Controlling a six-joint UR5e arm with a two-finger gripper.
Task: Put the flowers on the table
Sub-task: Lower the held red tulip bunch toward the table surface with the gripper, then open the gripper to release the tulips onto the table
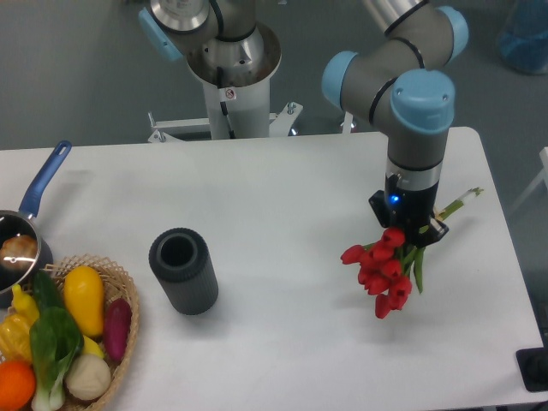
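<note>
The flowers [382, 272] are a bunch of red tulips with green leaves and pale stems that stick out to the upper right. My gripper [413, 233] points down over the right part of the white table [282, 197] and is shut on the flowers' stems. The red buds hang to the lower left of the fingers, close to the tabletop. I cannot tell whether they touch it.
A dark grey cylinder vase [183, 271] stands left of centre. A wicker basket [120, 360] with vegetables sits at the front left corner. A blue-handled pan [21, 235] lies at the left edge. The arm's base [227, 77] stands behind the table.
</note>
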